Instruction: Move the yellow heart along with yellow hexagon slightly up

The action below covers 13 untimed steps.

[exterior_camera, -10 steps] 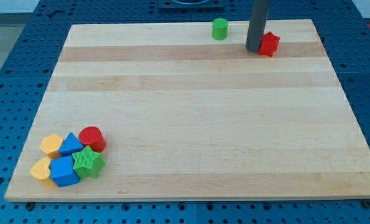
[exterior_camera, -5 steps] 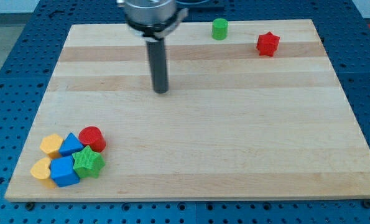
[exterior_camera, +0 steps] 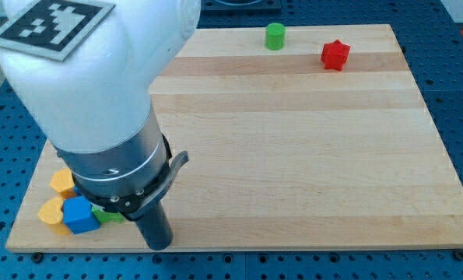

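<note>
My tip [exterior_camera: 159, 244] sits near the table's [exterior_camera: 293, 155] near edge, right of the yellow heart [exterior_camera: 52, 211] and yellow hexagon [exterior_camera: 61, 181], probably lining up an upward push. There is no gripper, just a bare rod.

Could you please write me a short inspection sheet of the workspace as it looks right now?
Surface: wooden board, flat, on a blue perforated table.
Job's things: yellow heart and yellow hexagon at the view's bottom left, partly hidden by the arm.
Clutter: blue block and a green sliver beside them; green cylinder and red star at the view's top.
Tool: my tip, right of the cluster, near the board's bottom edge.
Cables: nothing seen.
Surroundings: grey floor at the view's upper left, a red thing at the right edge, a dark fixture at the top edge.
</note>
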Each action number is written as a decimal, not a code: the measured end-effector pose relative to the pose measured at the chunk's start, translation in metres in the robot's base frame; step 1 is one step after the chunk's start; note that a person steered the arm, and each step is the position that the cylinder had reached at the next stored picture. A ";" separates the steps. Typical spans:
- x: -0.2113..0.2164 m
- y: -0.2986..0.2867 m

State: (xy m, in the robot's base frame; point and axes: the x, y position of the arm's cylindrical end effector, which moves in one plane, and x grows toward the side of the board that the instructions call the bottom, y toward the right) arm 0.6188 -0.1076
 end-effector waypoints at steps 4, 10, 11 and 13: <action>-0.001 -0.073; -0.013 -0.155; -0.014 -0.156; -0.028 -0.151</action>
